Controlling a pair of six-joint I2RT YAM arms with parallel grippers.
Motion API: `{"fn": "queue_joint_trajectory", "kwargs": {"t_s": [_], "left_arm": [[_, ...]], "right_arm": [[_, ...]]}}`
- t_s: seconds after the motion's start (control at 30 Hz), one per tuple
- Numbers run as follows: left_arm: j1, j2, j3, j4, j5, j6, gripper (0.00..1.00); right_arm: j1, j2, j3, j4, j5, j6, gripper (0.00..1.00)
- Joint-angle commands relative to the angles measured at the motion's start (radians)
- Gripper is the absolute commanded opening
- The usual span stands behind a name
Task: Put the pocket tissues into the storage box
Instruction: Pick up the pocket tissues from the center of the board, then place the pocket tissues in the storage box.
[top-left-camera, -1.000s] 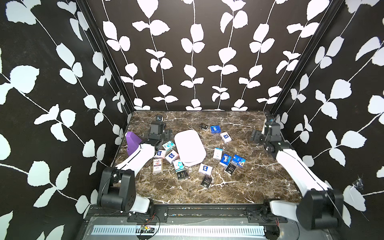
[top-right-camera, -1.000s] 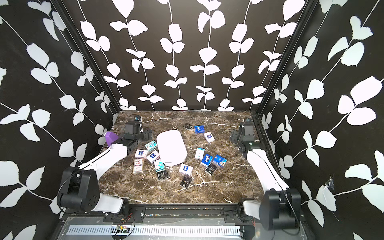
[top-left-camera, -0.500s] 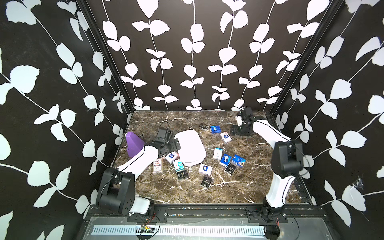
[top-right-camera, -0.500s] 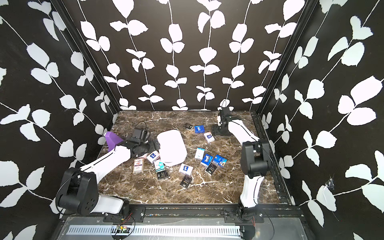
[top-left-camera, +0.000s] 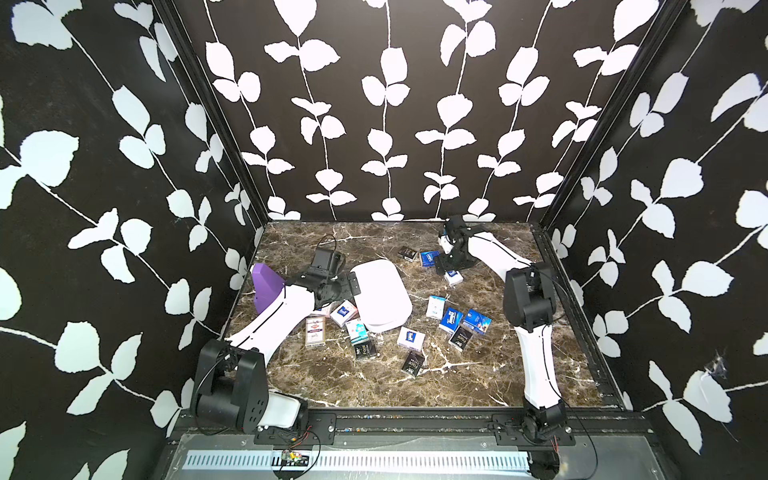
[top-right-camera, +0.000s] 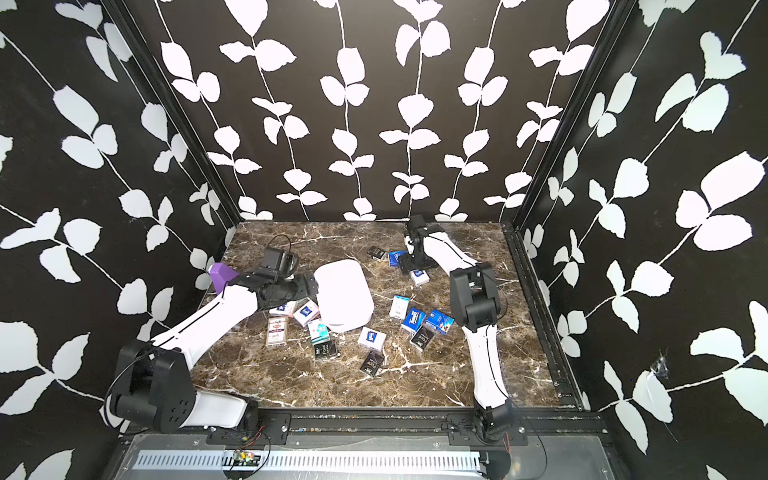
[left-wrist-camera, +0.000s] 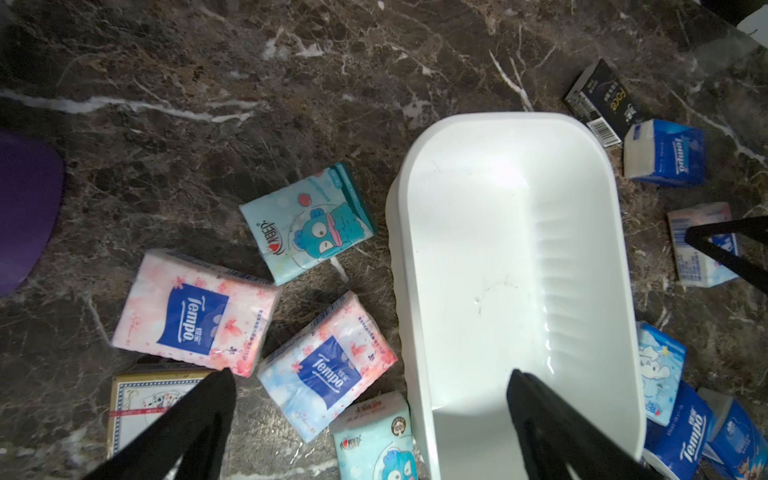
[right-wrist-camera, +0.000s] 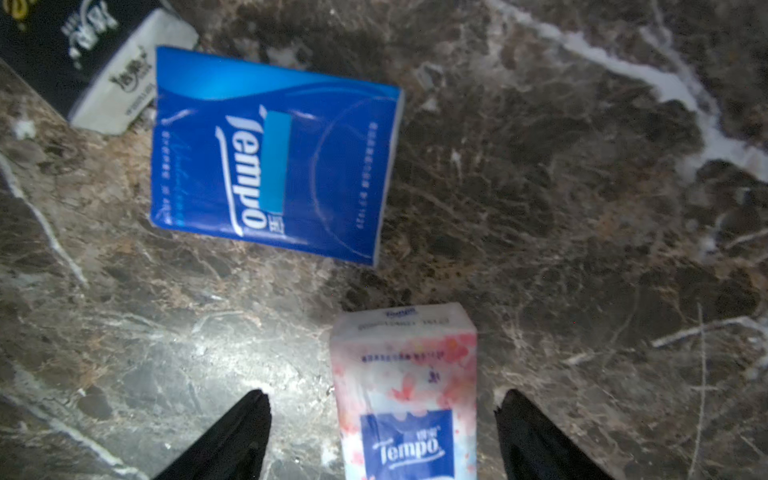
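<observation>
Right now the storage box (top-left-camera: 381, 291) sits empty near the middle of the marble tabletop (top-left-camera: 374, 386), its long sides running front to back. The pocket tissues (top-left-camera: 451, 320) are scattered along both long sides and past its near end. The left gripper (left-wrist-camera: 370, 376) hangs wide open astride the box's left rim. One finger (left-wrist-camera: 540, 415) is over the bare white interior and the other (left-wrist-camera: 199, 407) over a playing-card box (left-wrist-camera: 137, 399). Between the fingers a pink-and-blue Tempo pack (left-wrist-camera: 328, 365) lies almost against the box wall. A blossom-print Tempo pack (left-wrist-camera: 195, 311) and a teal cartoon pack (left-wrist-camera: 307, 222) lie further out, the teal one near the wall but apart from it. A purple wedge block (top-left-camera: 266, 282) stands at the table's left edge, beside the left arm. Toward the back right, the right gripper (right-wrist-camera: 381, 395) has its jaws spread around a pink-and-white Tempo pack (right-wrist-camera: 405, 395), with a gap on each side and nothing gripped. Just beyond lies a dark blue Tempo pack (right-wrist-camera: 274, 153) with a black pack (right-wrist-camera: 83, 54) at its corner. In both top views the widest bare marble is the area on the right side, around and under the right arm.
</observation>
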Motion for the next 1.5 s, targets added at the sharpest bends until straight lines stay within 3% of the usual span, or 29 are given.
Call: {"fn": "queue_joint_trajectory", "kwargs": {"t_s": [0.0, 0.2, 0.5, 0.77, 1.03, 1.27, 1.47], "left_arm": [[0.009, -0.01, 0.032, -0.052, -0.022, 0.02, 0.99], [0.013, -0.029, 0.02, -0.058, -0.038, 0.016, 0.99], [0.014, -0.006, 0.015, -0.045, -0.026, -0.027, 0.99], [0.014, -0.014, 0.034, -0.074, -0.044, -0.013, 0.99], [0.015, -0.048, 0.007, -0.089, -0.077, -0.001, 0.99], [0.016, -0.038, -0.021, -0.057, -0.075, -0.028, 0.99], [0.027, -0.02, -0.046, -0.027, -0.052, -0.076, 0.99]], "right_arm": [[0.001, 0.027, 0.081, -0.079, 0.046, -0.016, 0.86], [0.002, 0.039, 0.064, -0.097, 0.077, -0.04, 0.84], [0.0, 0.042, 0.018, -0.068, -0.002, -0.007, 0.68], [-0.002, 0.074, 0.033, -0.061, -0.028, 0.042, 0.67], [-0.002, 0.061, 0.023, -0.065, -0.003, 0.077, 0.51], [0.013, -0.092, 0.009, -0.092, -0.062, 0.24, 0.47], [0.088, -0.184, 0.0, -0.058, -0.135, 0.377, 0.46]]}}
